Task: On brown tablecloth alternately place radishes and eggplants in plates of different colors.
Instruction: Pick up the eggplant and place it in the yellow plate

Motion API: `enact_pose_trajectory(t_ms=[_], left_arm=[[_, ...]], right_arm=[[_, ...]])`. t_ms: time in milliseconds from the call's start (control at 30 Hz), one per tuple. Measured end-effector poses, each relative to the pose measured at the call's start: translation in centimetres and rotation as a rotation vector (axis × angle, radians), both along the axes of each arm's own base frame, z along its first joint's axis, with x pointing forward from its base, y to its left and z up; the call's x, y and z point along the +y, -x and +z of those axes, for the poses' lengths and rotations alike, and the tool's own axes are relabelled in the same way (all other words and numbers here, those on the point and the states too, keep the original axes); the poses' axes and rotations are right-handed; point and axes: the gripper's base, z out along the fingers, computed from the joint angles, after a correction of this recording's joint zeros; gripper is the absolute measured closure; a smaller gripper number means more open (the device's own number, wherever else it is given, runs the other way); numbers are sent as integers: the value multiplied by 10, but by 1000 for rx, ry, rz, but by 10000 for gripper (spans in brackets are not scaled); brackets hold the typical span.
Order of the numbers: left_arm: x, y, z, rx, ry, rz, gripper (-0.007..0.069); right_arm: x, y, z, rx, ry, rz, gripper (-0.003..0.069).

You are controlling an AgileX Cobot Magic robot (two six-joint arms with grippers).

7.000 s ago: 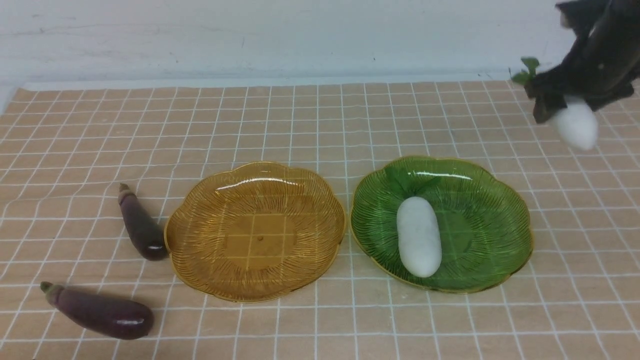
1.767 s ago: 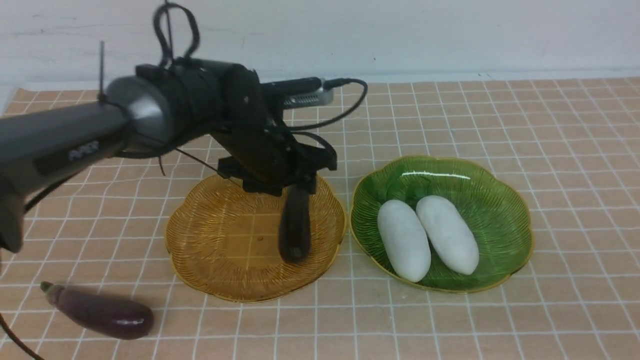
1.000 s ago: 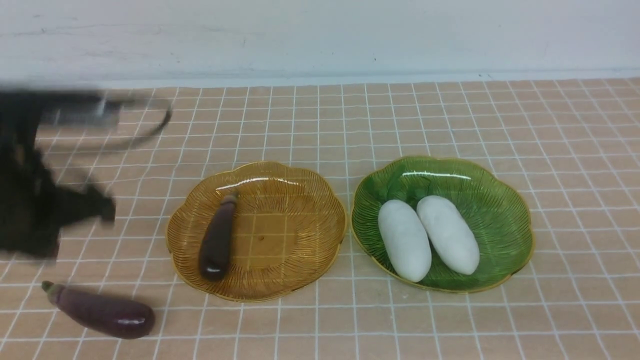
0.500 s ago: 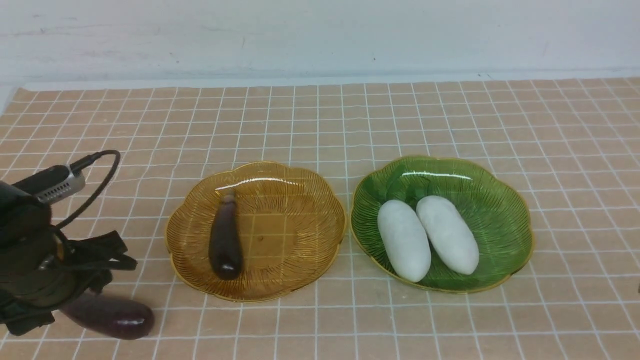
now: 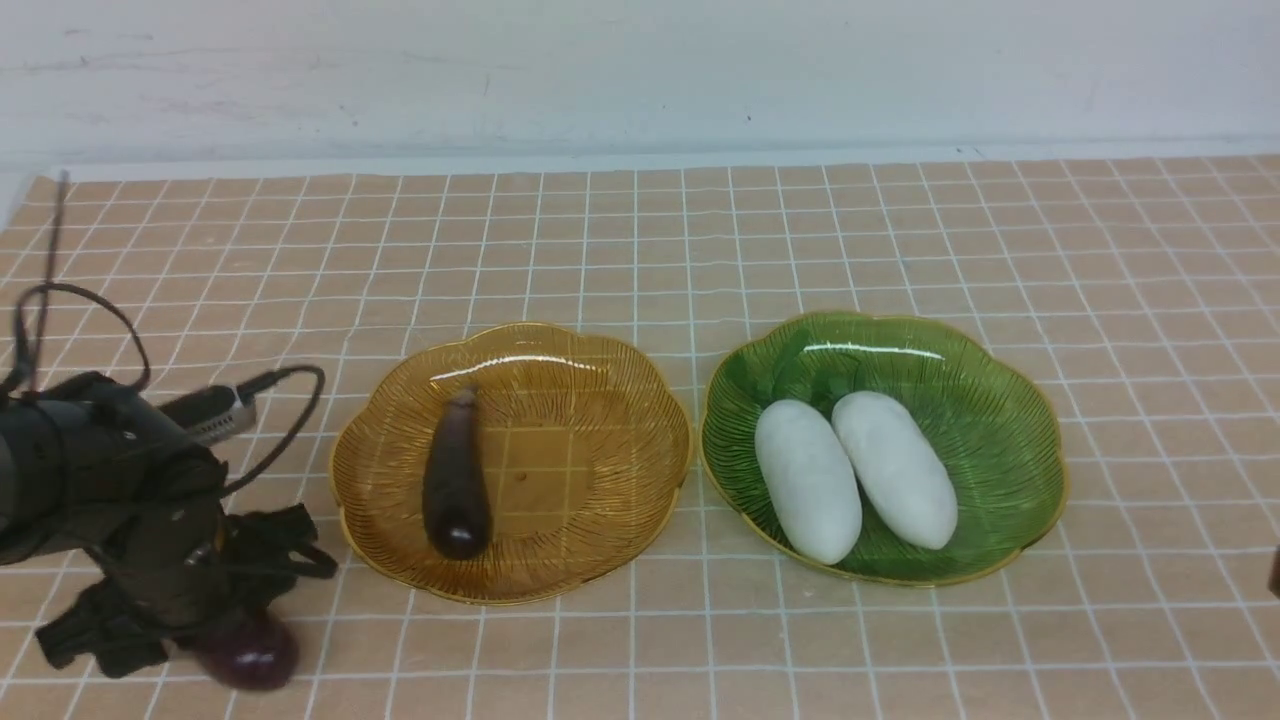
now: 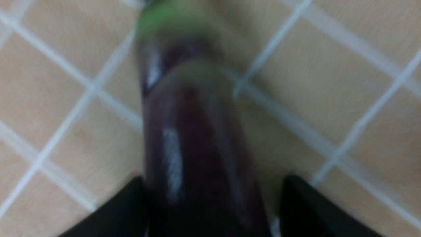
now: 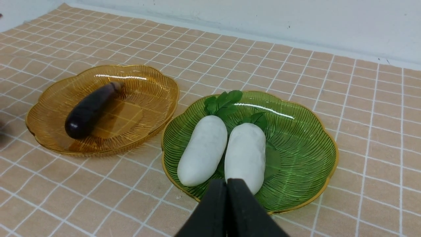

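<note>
L pincer (image 6: 213, 184): spread, down low on brown tablecloth (image 5: 700, 240), straddling loose eggplant (image 6: 197, 148) lengthwise. One finger (image 6: 125, 204) approx touching its side, other w/ small gap, so no pinch. Green stem end out ahead of fingertips, rounded end poking out under pincer in front view. Wrist pic blurred.

Near L pincer, to its right: amber plate (image 5: 600, 470) w/ plated eggplant (image 5: 455, 480) lying inside, on the half closer to L pincer. Further right of it: green plate (image 5: 1000, 440), just beside amber one.

R pincer (image 7: 227, 182): pressed together, nothing between fingers, hanging high above surface, well off to right of green plate. Well ahead of R pincer tips, in green plate: 1st radish (image 7: 204, 149) & 2nd radish (image 7: 246, 151), side by side, touching, leaves pointing away from pincer.
</note>
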Motion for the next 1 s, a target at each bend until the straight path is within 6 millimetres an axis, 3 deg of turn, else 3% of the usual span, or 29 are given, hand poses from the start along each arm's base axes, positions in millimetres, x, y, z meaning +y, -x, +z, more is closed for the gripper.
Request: enact_pose_trajectory(t_ms=[167, 267, 400, 533, 567, 667, 700, 800, 933, 1000], left_arm=[[-4, -3, 3, 37, 15, -70, 325], [-6, -4, 27, 59, 22, -116, 335], [-18, -24, 91, -99, 98, -248, 335], [-39, -40, 128, -216, 189, -403, 335], [-61, -51, 137, -245, 238, -506, 333], [-76, -59, 134, -243, 257, -572, 326], [-91, -67, 126, -233, 264, -625, 306], [-110, -82, 112, -221, 265, -678, 265], [-127, -101, 92, -188, 245, -757, 138], [-132, -112, 86, -172, 223, -818, 43]], right_arm=[[0, 0, 0, 5, -10, 1, 675], [0, 0, 0, 6, -12, 1, 675], [0, 0, 0, 6, -12, 1, 675], [1, 0, 0, 7, -14, 2, 675], [1, 0, 0, 7, -14, 2, 675], [1, 0, 0, 7, -14, 2, 675], [0, 0, 0, 8, -12, 2, 675], [0, 2, 0, 35, 8, 8, 675], [-2, 9, 15, 67, 38, 23, 675], [-6, 19, 34, 95, 86, 32, 675]])
